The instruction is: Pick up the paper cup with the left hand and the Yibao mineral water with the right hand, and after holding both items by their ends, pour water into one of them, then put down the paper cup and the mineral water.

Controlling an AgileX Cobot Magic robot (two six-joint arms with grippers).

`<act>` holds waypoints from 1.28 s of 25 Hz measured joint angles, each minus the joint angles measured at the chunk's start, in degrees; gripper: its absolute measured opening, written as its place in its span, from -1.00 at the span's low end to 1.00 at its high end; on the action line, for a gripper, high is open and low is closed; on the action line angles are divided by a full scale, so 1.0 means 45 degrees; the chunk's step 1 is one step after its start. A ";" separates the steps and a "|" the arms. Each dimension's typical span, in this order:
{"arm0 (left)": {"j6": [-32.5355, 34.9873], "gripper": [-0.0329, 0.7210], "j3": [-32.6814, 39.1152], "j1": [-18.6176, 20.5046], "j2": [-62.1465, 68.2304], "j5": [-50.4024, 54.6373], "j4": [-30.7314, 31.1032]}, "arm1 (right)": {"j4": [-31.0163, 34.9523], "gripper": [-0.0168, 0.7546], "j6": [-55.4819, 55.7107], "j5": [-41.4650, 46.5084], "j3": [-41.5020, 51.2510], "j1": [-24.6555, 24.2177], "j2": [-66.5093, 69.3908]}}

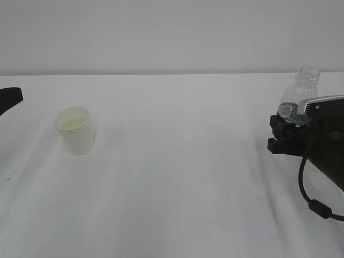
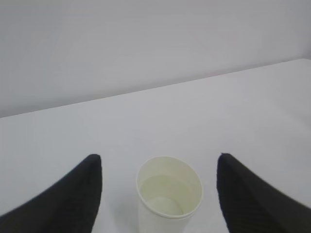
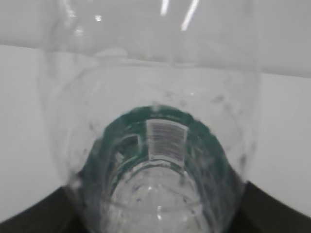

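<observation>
The cup, water inside, stands on the worktop apart from the left end effector's wide-spread fingers, ungripped. The right end effector clamps the bottle; setting it down seems left.

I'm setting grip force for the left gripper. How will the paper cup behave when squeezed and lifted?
The paper cup looks thin-walled, so it would probably dent under a hard squeeze. It holds some liquid, so it is likely a bit heavier than empty and may slosh or spill if tilted. It stands upright and apart from the open left gripper, and its tapered wall might slip downward in a loose grip.
</observation>
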 joint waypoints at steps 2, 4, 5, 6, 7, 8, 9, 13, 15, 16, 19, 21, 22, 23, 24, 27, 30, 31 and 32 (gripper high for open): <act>0.0000 0.49 0.0000 0.0000 0.0000 -0.0022 0.0000 | 0.0110 0.15 0.0196 0.0000 0.0000 0.0000 0.0000; 0.0000 0.49 0.0000 0.0000 0.0000 -0.0049 0.0000 | 0.0288 0.15 0.0275 0.0000 0.0000 0.0000 0.0027; 0.0000 0.49 0.0000 0.0000 0.0000 -0.0049 0.0000 | 0.0360 0.15 0.0306 0.0000 -0.0020 0.0000 0.0058; 0.0000 0.49 0.0000 0.0000 0.0000 -0.0076 0.0000 | 0.0421 0.15 0.0306 0.0000 -0.0050 0.0000 0.0158; 0.0000 0.49 0.0000 0.0000 0.0000 -0.0076 0.0000 | 0.0468 0.15 0.0312 0.0000 -0.0135 0.0000 0.0244; 0.0000 0.49 0.0000 0.0000 0.0000 -0.0076 0.0000 | 0.0476 0.15 0.0312 0.0000 -0.0237 0.0000 0.0393; 0.0000 0.49 0.0000 0.0000 0.0000 -0.0076 0.0000 | 0.0476 0.15 0.0333 0.0000 -0.0324 0.0000 0.0547; 0.0000 0.49 0.0000 0.0000 0.0000 -0.0090 0.0000 | 0.0476 0.15 0.0333 0.0000 -0.0569 0.0000 0.0903; 0.0000 0.49 0.0000 0.0000 0.0000 -0.0090 0.0000 | 0.0476 0.15 0.0333 0.0000 -0.0709 0.0000 0.0903; 0.0000 0.49 0.0000 0.0000 0.0000 -0.0090 0.0000 | 0.0476 0.15 0.0333 0.0000 -0.0761 0.0000 0.0903; 0.0000 0.49 0.0000 0.0000 0.0000 -0.0090 0.0000 | 0.0476 0.15 0.0221 0.0000 -0.0968 0.0000 0.0982; 0.0000 0.49 0.0000 0.0000 0.0000 -0.0090 0.0000 | 0.0482 0.15 0.0200 0.0000 -0.1132 0.0000 0.1161; 0.0000 0.49 0.0000 0.0000 0.0000 -0.0090 0.0000 | 0.0482 0.15 0.0200 0.0000 -0.1195 0.0000 0.1308; 0.0000 0.49 0.0000 0.0000 0.0000 -0.0090 0.0000 | 0.0482 0.15 0.0193 0.0000 -0.1258 0.0000 0.1422; 0.0000 0.49 0.0000 0.0000 0.0000 -0.0090 0.0000 | 0.0482 0.15 0.0193 0.0000 -0.1313 0.0000 0.1483; 0.0000 0.49 0.0000 0.0000 0.0000 -0.0090 0.0000 | 0.0482 0.15 0.0172 0.0000 -0.1482 0.0000 0.1738; 0.0000 0.49 0.0000 0.0000 0.0000 -0.0090 0.0000 | 0.0482 0.15 0.0172 0.0000 -0.1532 0.0000 0.1912; 0.0000 0.49 0.0000 0.0000 0.0000 -0.0090 0.0000 | 0.0482 0.15 0.0172 0.0000 -0.1532 0.0000 0.1934; 0.0000 0.49 0.0000 0.0000 0.0000 -0.0090 0.0000 | 0.0482 0.15 0.0148 0.0000 -0.1532 0.0000 0.1944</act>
